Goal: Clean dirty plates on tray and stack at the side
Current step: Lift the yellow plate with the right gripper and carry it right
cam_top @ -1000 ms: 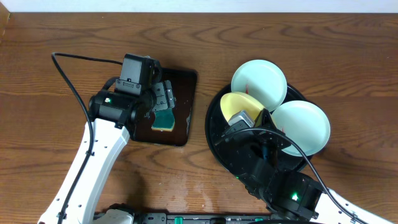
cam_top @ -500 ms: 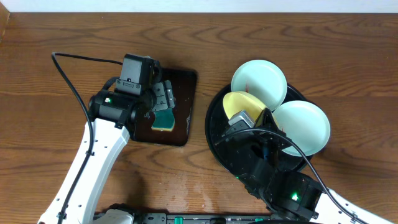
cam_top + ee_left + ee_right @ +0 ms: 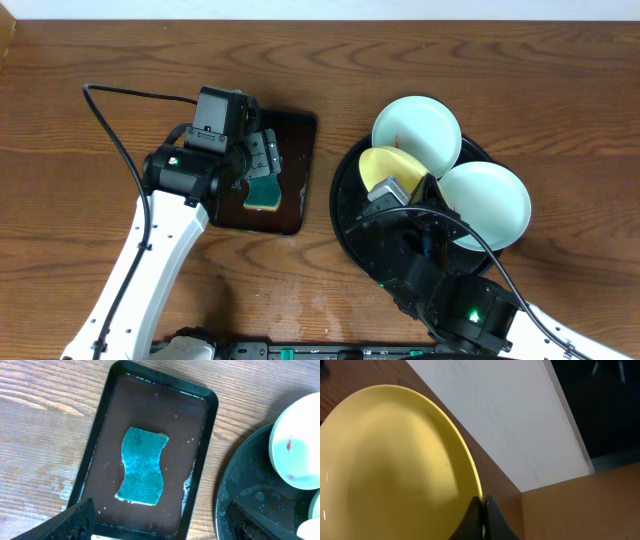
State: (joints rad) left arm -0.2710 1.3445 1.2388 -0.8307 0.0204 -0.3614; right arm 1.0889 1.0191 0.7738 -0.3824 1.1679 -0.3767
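Observation:
The round black tray [image 3: 345, 215] holds two plates. A pale mint plate [image 3: 416, 128] lies at its back, with red smears showing in the left wrist view [image 3: 295, 442]. A second pale plate [image 3: 490, 205] lies at the right. My right gripper [image 3: 482, 510] is shut on the rim of the pale yellow plate [image 3: 385, 470], which shows tilted in the overhead view [image 3: 385, 165]. My left gripper [image 3: 160, 527] is open and empty above a green sponge [image 3: 142, 465] in the rectangular black tray [image 3: 102, 425].
The rectangular tray [image 3: 305, 160] with soapy water sits left of the round tray. The left arm's cable [image 3: 120, 130] loops over the table at the left. A white wall and a brown panel show behind the yellow plate in the right wrist view.

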